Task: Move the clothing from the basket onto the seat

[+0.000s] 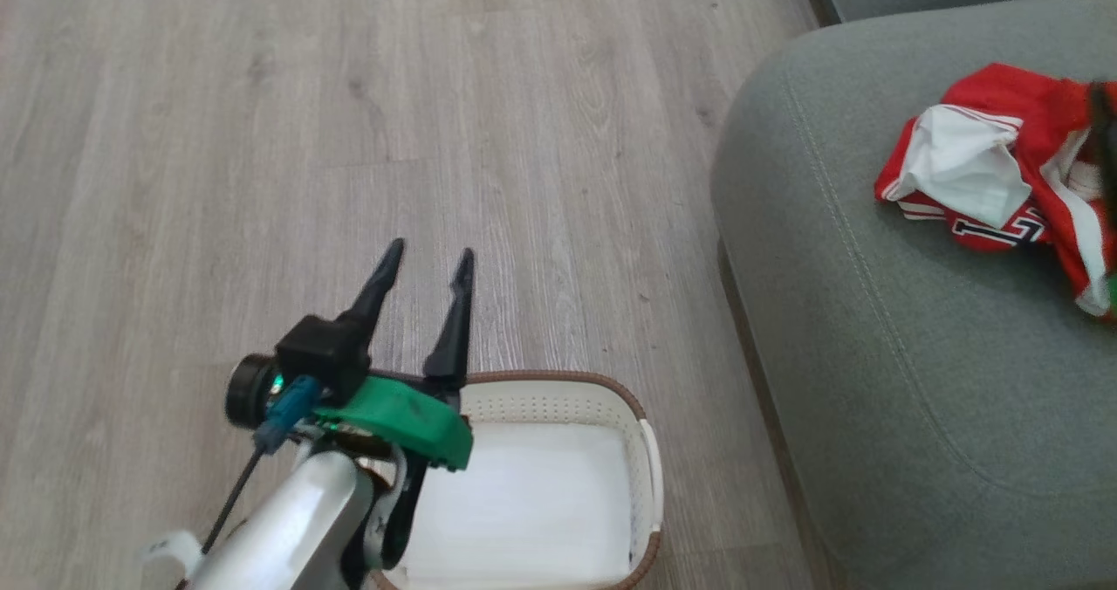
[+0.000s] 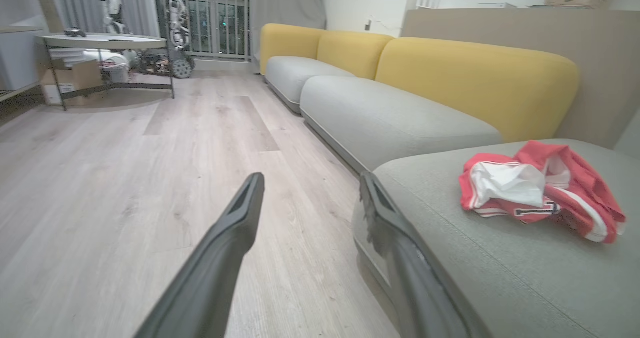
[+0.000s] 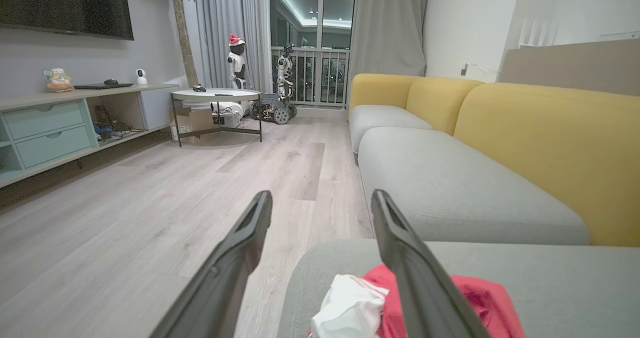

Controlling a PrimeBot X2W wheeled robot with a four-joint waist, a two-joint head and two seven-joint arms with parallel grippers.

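Red-and-white and crumpled: found the clothing point(image 1: 1003, 171) bunched on the seat point(image 1: 873, 380), well in from its rounded edge, with black-edged numerals partly showing. Found the basket point(image 1: 650, 485) on the wood floor point(image 1: 262, 136) just beside the seat, holding nothing but its flat white sheet point(image 1: 524, 503). Judged the transfer not yet done.

Observed the left gripper point(image 1: 432, 251) above the basket's left rim, fingers spread with nothing between them, pointing away along the floor. Placed the clothing well off to its right.

Observed the right gripper point(image 3: 322, 195) directly over the clothing, fingers likewise parted and empty, with red fabric just beneath the right finger. Could not tell whether that finger touches the fabric.

Rated the right arm much the nearer for the tidying. Could not fix a clear long axis for the clothing.
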